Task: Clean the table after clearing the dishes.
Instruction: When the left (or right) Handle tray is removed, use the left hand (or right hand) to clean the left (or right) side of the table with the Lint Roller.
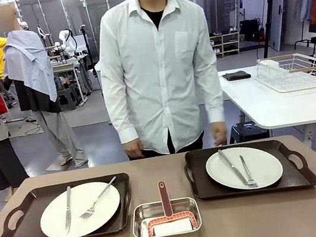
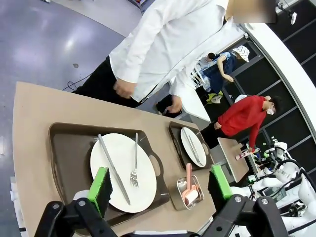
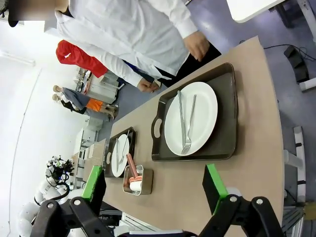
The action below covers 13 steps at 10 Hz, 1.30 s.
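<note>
Two trays (image 1: 27, 202) (image 1: 294, 178), two plates (image 1: 101, 216) (image 1: 267, 164), two knives (image 1: 68, 208) (image 1: 233, 168), two forks (image 1: 99, 200) (image 1: 248, 173), one steel pan (image 1: 141, 232), one roller (image 1: 165, 198), one person (image 1: 161, 64)

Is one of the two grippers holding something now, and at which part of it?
Nothing is held. The left gripper and the right gripper both stand open above the table, with nothing between their jaws.

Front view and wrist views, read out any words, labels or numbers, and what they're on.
None can be read. The left tray, right tray, left plate, right plate, pan and table carry no print; anything in the background is too small or blurred.
</note>
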{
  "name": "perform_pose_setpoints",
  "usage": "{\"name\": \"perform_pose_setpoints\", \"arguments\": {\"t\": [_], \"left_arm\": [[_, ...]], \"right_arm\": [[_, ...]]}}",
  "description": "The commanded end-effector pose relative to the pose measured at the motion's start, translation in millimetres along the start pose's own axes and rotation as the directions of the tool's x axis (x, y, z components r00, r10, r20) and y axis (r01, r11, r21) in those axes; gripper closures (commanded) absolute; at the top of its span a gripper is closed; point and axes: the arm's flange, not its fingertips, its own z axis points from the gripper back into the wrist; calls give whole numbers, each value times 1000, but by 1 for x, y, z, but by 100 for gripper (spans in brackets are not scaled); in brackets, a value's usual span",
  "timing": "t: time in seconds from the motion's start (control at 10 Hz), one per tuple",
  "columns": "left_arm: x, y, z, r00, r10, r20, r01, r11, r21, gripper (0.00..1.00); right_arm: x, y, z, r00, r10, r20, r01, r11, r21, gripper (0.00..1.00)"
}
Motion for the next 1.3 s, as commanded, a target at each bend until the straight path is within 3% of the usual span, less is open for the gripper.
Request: {"name": "perform_pose_setpoints", "arguments": {"t": [0.0,1.2], "left_arm": [[0,0,1,1000,-4,7,4,1000,-20,0],[0,0,1,1000,-4,7,4,1000,-20,0]], "right_arm": [[-4,1,1,1000,18,1,-18,1000,6,0],[-4,1,1,1000,18,1,-18,1000,6,0]]}}
